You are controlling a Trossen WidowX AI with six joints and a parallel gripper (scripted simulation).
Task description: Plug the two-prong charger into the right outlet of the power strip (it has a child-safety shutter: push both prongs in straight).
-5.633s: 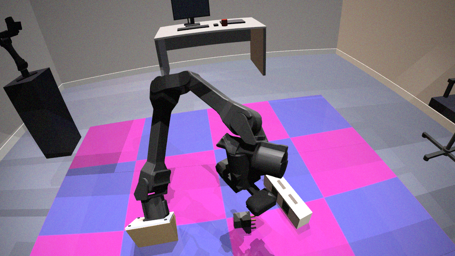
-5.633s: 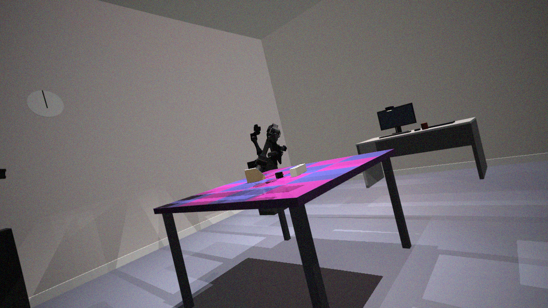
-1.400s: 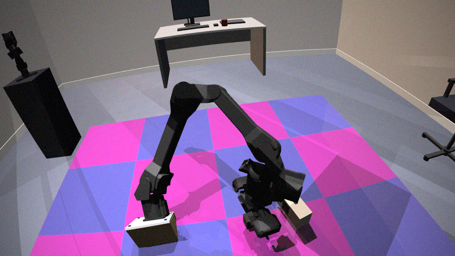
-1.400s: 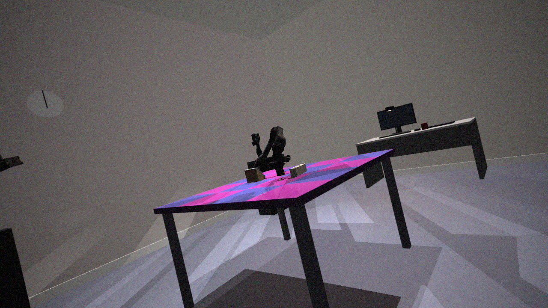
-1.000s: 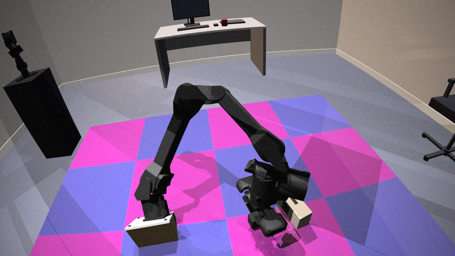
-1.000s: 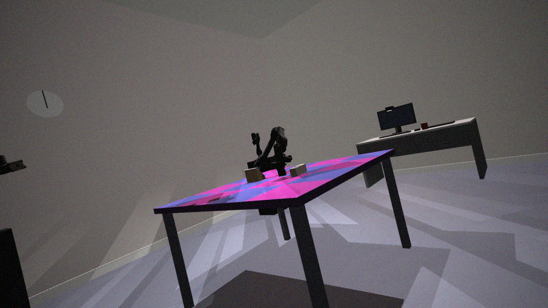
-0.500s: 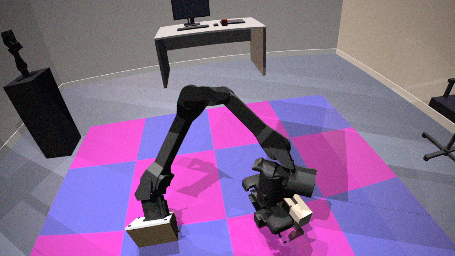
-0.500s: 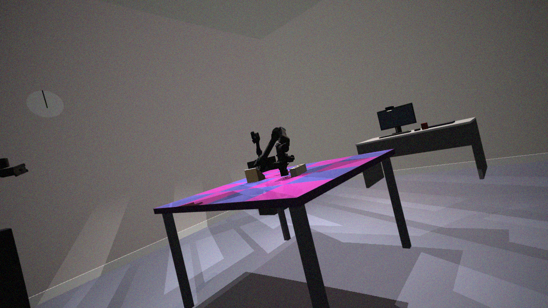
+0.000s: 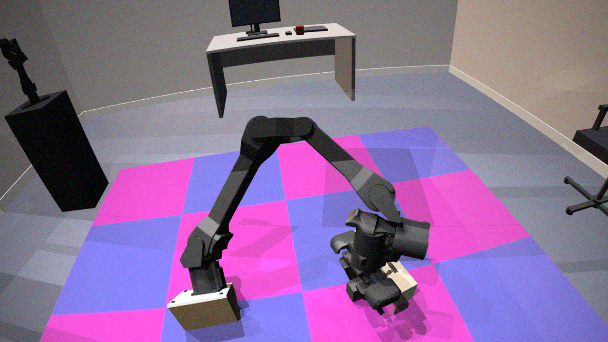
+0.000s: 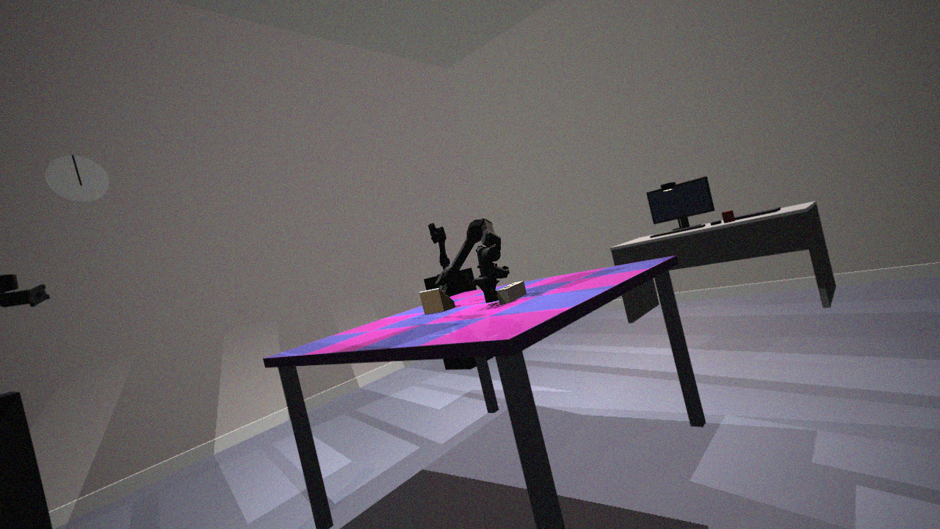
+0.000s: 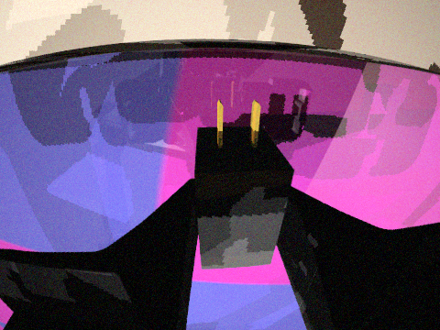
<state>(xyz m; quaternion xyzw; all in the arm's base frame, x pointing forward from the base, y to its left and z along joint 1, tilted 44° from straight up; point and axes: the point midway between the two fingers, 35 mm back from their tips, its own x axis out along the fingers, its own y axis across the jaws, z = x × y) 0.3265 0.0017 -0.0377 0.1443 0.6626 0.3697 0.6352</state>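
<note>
Checkered tabletop (image 9: pixel 144 191) below, the hand (image 11: pixel 241 288) grips the charger (image 11: pixel 241 190) — keep its prongs (image 11: pixel 237 116) square to the power strip (image 9: pixel 401 276), whose outlets seem hidden.

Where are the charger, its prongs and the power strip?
charger (image 11: pixel 241 190), wrist view, its dark body held in the tool.
prongs (image 11: pixel 256 116), wrist view, the right yellow blade.
power strip (image 9: pixel 403 278), top view, its pale top face.

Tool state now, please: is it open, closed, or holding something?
Tool: closed on the black two-prong charger, yellow prongs pointing forward.
</note>
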